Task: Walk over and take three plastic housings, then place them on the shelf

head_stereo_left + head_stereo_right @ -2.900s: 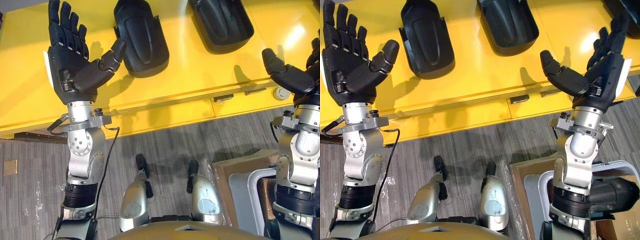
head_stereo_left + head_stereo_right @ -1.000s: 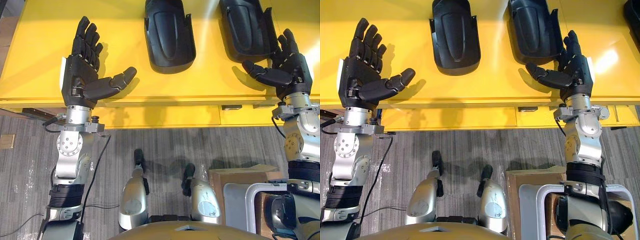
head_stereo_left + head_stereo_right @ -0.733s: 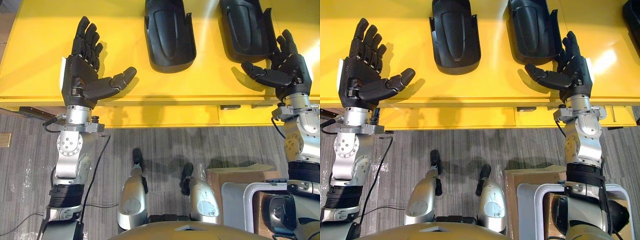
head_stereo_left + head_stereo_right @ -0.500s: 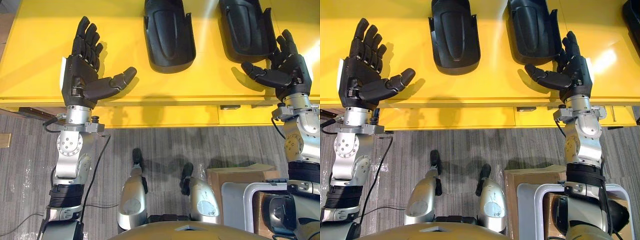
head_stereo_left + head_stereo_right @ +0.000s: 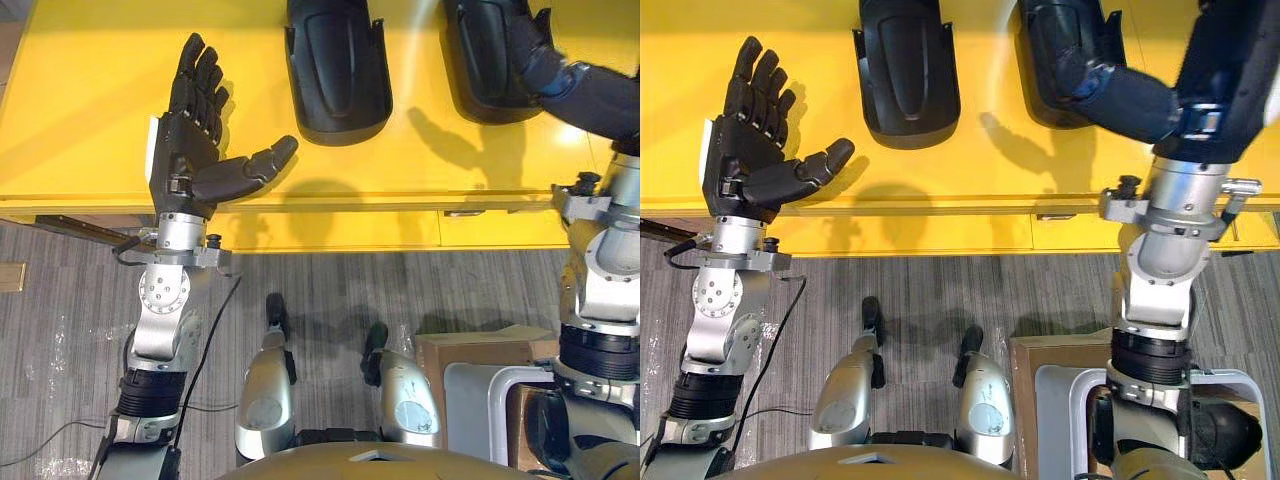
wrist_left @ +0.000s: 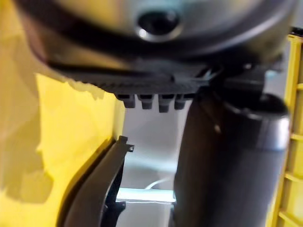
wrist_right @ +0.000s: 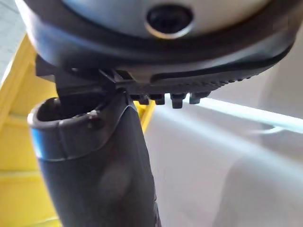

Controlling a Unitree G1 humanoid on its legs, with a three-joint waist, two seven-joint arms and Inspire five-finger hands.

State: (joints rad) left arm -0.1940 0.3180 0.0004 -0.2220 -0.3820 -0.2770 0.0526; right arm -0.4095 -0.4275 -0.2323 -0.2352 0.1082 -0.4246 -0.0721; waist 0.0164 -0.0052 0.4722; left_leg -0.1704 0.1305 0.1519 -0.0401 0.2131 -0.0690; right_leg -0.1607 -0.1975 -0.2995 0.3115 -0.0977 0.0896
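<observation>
Left eye view is showing two black plastic housings lying on the yellow desk (image 5: 80, 150), both on its far part and apart from each other. The first plastic housing (image 5: 338, 65) is lying near the desk's middle, and the second plastic housing (image 5: 490, 60) is lying further toward the desk's right end. The left robot hand (image 5: 190, 145) is hanging over the desk's near edge, more toward the desk's left end, and it is not touching either housing. Its fingers are standing straight and spread, its thumb is pointing sideways, and it is holding nothing. The right robot hand (image 5: 1225, 80) is reaching over the desk's right part, opened, with its thumb stretched out above the near end of the second plastic housing; I cannot tell whether the thumb is touching it. Left wrist view is showing the rim of one housing resting on the desk's yellow top. Below the desk's front, a cardboard box (image 5: 470, 355) is standing on the grey floor (image 5: 60, 380).
</observation>
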